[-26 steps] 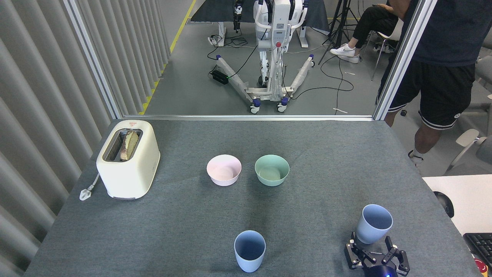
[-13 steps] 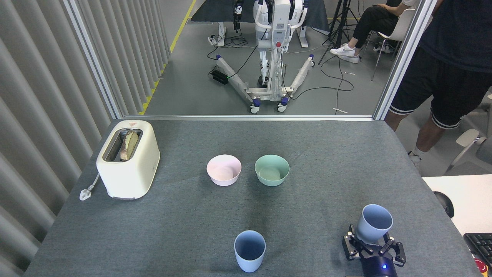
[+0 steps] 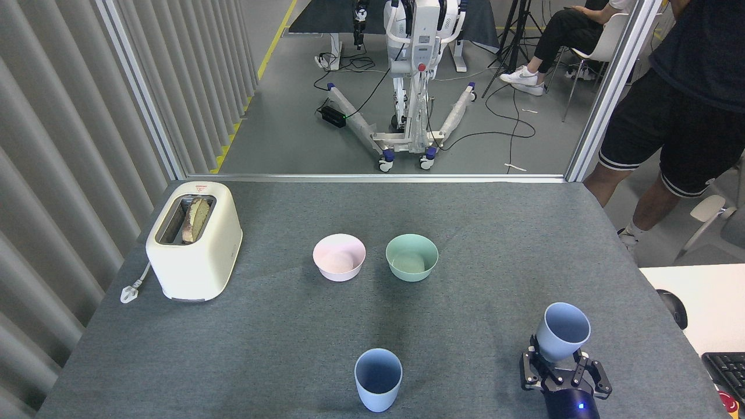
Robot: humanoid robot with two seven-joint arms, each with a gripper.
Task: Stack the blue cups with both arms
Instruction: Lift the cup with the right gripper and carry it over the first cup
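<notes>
Right end effector (image 3: 562,372) clamped on one blue cup (image 3: 561,332), now lifted and upright, right of the standing cup (image 3: 378,379); carry-over comes next. Left unseen.

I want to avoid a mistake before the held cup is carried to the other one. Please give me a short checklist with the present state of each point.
1. Right end effector closed on the held cup: ok, fingers around its base.
2. Held cup upright: ok.
3. Standing cup upright, mouth open: ok.
4. Path between the two cups free: ok, bare table.
5. Pink bowl and green bowl out of the way: ok, farther back.
6. Left end effector ready: cannot tell, not in view.
</notes>
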